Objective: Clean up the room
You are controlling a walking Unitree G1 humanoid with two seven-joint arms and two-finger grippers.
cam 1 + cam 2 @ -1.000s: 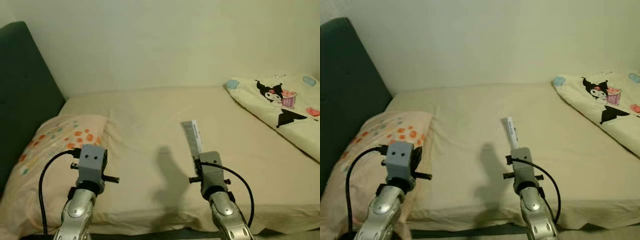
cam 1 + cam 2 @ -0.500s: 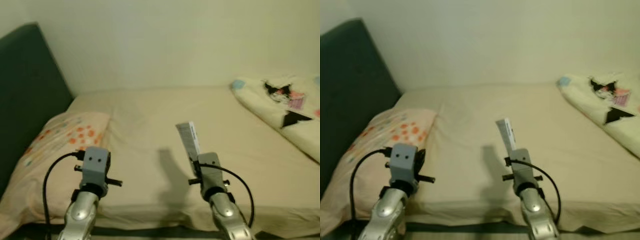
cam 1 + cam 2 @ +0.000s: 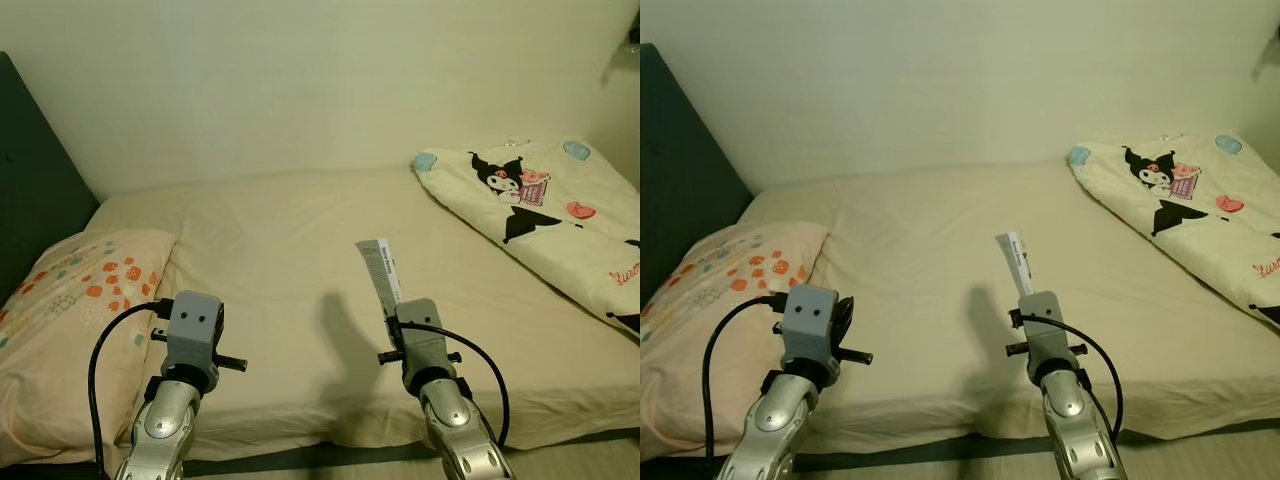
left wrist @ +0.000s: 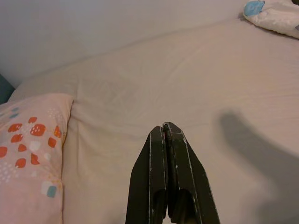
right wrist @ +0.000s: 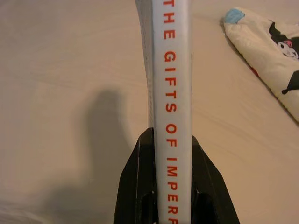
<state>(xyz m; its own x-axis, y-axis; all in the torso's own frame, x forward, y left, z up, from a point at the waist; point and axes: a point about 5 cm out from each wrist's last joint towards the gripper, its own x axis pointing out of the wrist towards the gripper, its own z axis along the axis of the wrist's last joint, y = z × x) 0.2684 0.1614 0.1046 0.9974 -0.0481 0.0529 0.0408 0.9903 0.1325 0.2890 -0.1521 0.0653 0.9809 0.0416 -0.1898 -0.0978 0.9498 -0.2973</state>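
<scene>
Silver and raised side by side, the two arms reach forward over the near edge of the bed (image 3: 300,230), each bent up at the wrist with a grey camera block on top. The right pincer (image 5: 174,154) points away from the robot and somewhat down, its two black fingers (image 5: 135,186) clamped on either face of a thin white book (image 3: 380,272), which stands nearly upright above the mattress, spine toward the wrist camera and tilted a little to the robot's left. The left pincer (image 4: 164,135) is closed with nothing between its fingers, the tips touching, held level over the sheet near the pillow (image 3: 70,310). One book, one pillow and one folded quilt (image 3: 540,215) can be counted. The pillow, pale peach with orange, white and blue spots, lies at the robot's left against a dark headboard (image 3: 30,180). The quilt, cream with a black-and-white cartoon character and small hearts, lies at the right end of the bed, well apart from the book. Down the book's spine run red capitals reading "THE GIFTS OF IMPERF", the rest hidden between the fingers. Red script on the quilt's edge is too small to read. A shadow of the right arm falls on the beige sheet just beside the book.
</scene>
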